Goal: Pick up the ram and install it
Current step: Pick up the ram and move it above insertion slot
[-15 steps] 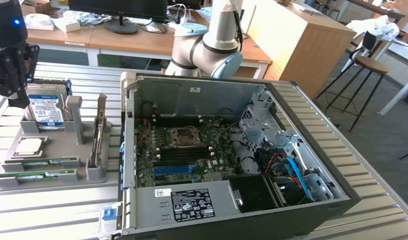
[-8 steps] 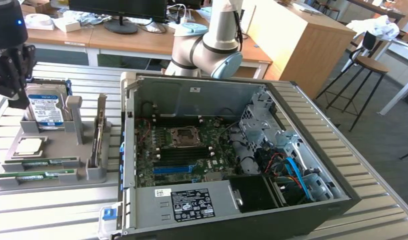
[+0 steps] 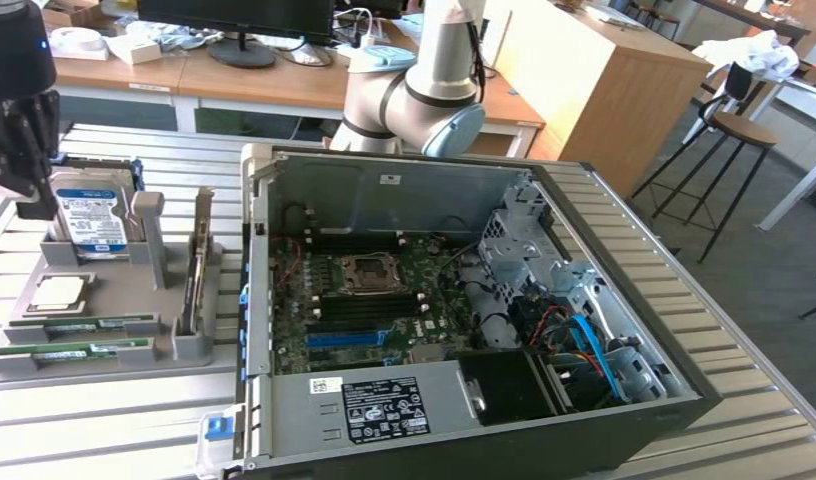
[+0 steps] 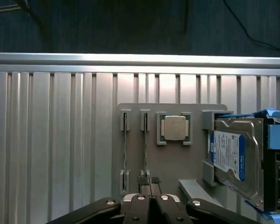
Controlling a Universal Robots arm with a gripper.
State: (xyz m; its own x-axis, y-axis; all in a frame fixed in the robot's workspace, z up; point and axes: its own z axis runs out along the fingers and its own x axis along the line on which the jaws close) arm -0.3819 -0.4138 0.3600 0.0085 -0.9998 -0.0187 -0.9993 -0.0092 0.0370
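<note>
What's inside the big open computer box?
A green motherboard with a square socket and a blue slot, plus blue cables. The grey power supply covers whatever lies beneath it.

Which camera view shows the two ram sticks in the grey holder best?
The exterior view: both ram sticks sit in the grey holder with their long green sides showing. The wrist view meets them edge-on, as two thin lines near the shut tool.
</note>
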